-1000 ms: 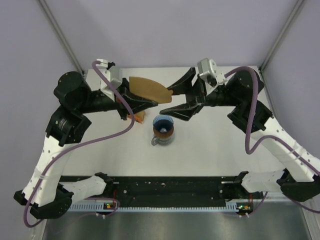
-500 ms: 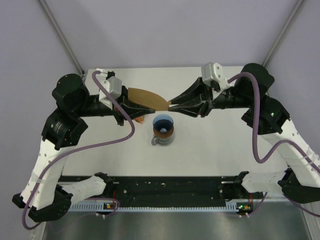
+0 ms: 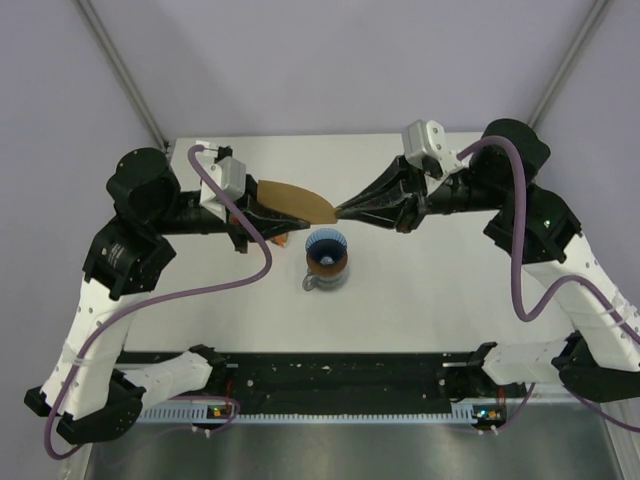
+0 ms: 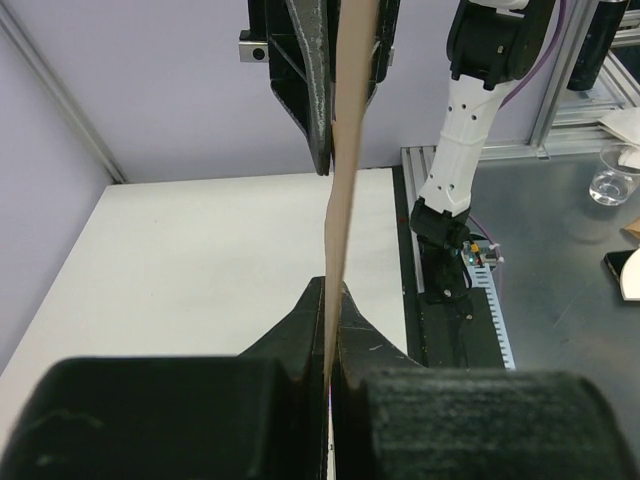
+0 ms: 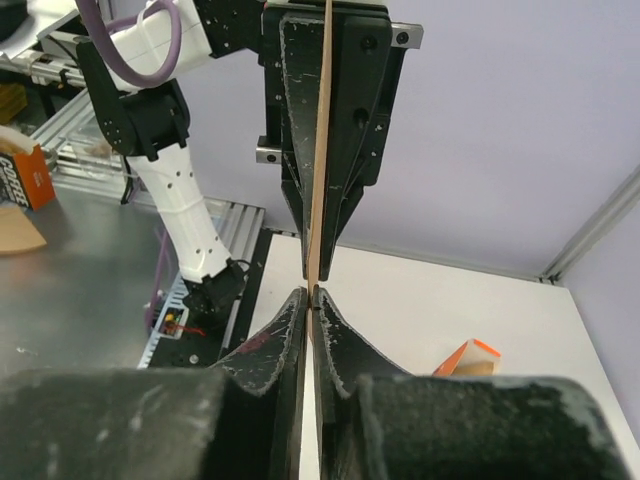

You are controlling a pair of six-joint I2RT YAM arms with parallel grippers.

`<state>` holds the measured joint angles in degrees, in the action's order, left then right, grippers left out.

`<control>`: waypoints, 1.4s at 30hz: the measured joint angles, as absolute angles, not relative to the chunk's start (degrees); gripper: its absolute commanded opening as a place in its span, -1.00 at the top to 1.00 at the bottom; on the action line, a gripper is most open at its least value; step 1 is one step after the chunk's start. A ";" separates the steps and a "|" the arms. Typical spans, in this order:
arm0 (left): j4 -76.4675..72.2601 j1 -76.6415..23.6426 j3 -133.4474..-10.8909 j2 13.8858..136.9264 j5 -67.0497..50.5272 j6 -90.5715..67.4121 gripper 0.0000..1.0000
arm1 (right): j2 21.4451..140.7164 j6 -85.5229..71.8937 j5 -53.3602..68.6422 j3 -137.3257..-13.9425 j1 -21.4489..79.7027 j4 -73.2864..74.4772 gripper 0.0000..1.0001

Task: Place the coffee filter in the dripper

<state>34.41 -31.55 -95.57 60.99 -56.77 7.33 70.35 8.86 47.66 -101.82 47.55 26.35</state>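
The tan coffee filter (image 3: 292, 201) hangs flat in the air above the table, behind the blue dripper (image 3: 326, 252). My left gripper (image 3: 268, 208) is shut on the filter's left end. My right gripper (image 3: 338, 211) is shut on its right tip. In the left wrist view the coffee filter (image 4: 345, 180) runs edge-on from my left gripper (image 4: 330, 290) up to the other arm's jaws. In the right wrist view the coffee filter (image 5: 319, 160) is a thin line pinched at my right gripper (image 5: 311, 292). The dripper sits on a grey glass jug (image 3: 318, 280).
An orange-and-white filter pack (image 3: 276, 235) lies under the left gripper; the filter pack (image 5: 468, 357) also shows on the table in the right wrist view. The black rail (image 3: 340, 372) with both arm bases runs along the near edge.
My right gripper swung in toward the filter's right tip and closed on it. The left gripper kept its hold, and the filter tilted flatter and lower.
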 measured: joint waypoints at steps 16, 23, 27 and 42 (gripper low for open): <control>36.64 -31.55 -95.57 60.86 -56.82 10.04 1.00 | 70.96 8.99 47.81 -103.37 47.48 28.12 0.88; 36.88 -31.55 -95.59 60.86 -56.95 10.48 1.00 | 71.00 8.95 47.88 -103.94 47.48 28.77 1.00; 36.97 -31.55 -95.59 60.86 -57.17 10.70 1.00 | 71.02 8.95 47.88 -103.94 47.48 28.82 1.00; 37.87 -32.01 -96.36 60.88 -51.53 12.75 1.00 | 73.93 6.90 48.71 -103.77 48.75 25.96 1.00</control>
<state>37.87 -32.01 -96.36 60.88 -51.53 12.75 73.93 6.90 48.71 -103.77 48.75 25.96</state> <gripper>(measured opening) 0.014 0.003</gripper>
